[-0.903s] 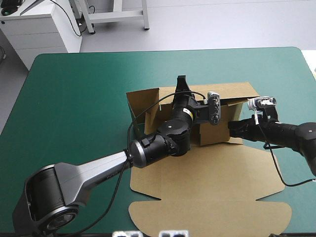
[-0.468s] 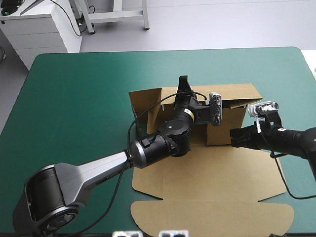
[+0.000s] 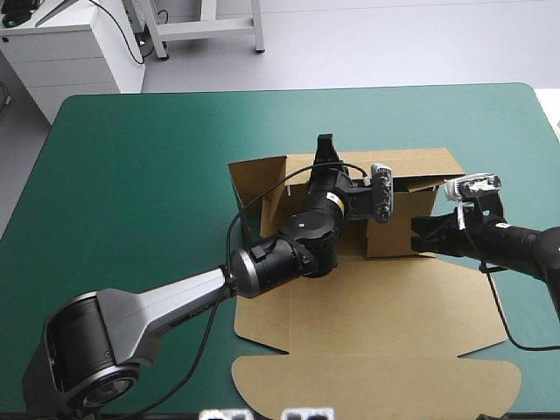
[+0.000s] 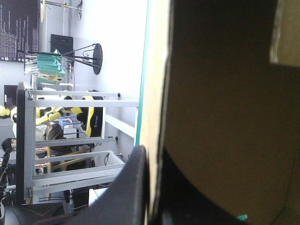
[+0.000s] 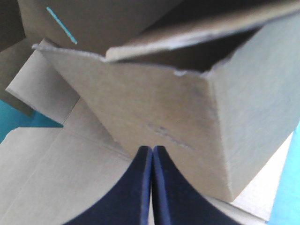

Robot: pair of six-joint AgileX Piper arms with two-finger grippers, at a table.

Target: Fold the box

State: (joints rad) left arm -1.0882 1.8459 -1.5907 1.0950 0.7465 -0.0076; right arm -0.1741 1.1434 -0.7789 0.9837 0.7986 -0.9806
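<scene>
1. The surface (image 3: 149,166), teal-green covered, carries the brown cardboard box (image 3: 367,324) right of centre: far walls raised, lid flat.
2. The left tool (image 3: 324,150) grips a raised wall.
3. The right tool (image 3: 420,234), clenched empty, sits just beside the near wall.

- Brown box (image 3: 376,324): cut board, on the counter (image 3: 140,175), toward 4 o'clock from centre.
- Walls raised at 12 o'clock; lid flat at 6 o'clock.

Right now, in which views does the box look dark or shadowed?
Left wrist view: the box is dark and backlit. Right wrist view: it is well lit, with shadow only inside its open top. High view: the light is even, with no glare.
</scene>
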